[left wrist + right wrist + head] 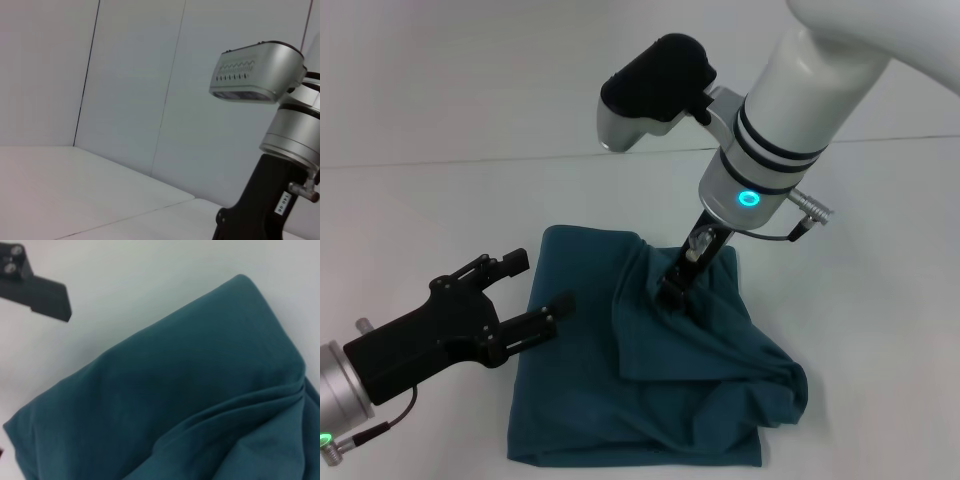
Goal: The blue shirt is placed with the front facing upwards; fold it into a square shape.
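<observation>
We are closing our right gripper over a raised fold of the blue shirt (650, 370) while our left gripper (525, 290) is hovering released beside it.

Matt teal cloth of the blue shirt (660, 400) (soft, creased), on a smooth white table (440, 210).

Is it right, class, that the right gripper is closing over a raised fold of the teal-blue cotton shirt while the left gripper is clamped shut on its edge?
Not quite. The head view shows the left gripper open, hovering beside the teal-blue cotton shirt, holding nothing. The right gripper is closing over a raised fold.
</observation>
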Action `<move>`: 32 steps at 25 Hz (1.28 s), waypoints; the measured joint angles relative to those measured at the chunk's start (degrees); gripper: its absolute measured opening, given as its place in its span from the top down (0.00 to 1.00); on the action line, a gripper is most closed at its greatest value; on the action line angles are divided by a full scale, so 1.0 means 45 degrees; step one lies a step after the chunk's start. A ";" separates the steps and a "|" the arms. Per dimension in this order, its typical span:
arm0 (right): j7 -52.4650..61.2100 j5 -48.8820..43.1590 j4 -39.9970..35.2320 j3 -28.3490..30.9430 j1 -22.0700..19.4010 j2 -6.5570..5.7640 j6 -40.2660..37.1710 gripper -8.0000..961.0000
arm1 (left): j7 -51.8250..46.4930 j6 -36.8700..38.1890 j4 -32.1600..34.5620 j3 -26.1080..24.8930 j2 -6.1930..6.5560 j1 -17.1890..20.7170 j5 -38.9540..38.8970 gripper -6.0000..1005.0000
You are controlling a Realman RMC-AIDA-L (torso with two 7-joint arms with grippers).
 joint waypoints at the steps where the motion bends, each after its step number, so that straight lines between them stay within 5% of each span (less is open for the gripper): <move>1: 0.0035 -0.0011 -0.0008 0.0030 -0.0019 -0.0025 0.0064 0.34 | 0.0011 0.0000 -0.0014 0.0000 0.0000 -0.0013 0.0000 0.14; 12: 0.0020 -0.0157 -0.0141 0.1042 -0.0337 -0.0298 0.0113 0.86 | 0.0022 0.0014 -0.0018 0.0019 0.0000 -0.0020 0.0000 0.14; 20: -0.0024 -0.0267 -0.0127 0.2283 -0.1065 -0.0641 0.0478 0.91 | 0.0074 0.0022 -0.0033 -0.0014 0.0000 -0.0001 0.0000 0.14; 32: 0.0095 -0.0800 0.1166 0.3090 -0.1799 -0.0766 0.2210 0.90 | 0.0102 0.0020 -0.0133 0.0003 0.0000 -0.0102 0.0000 0.15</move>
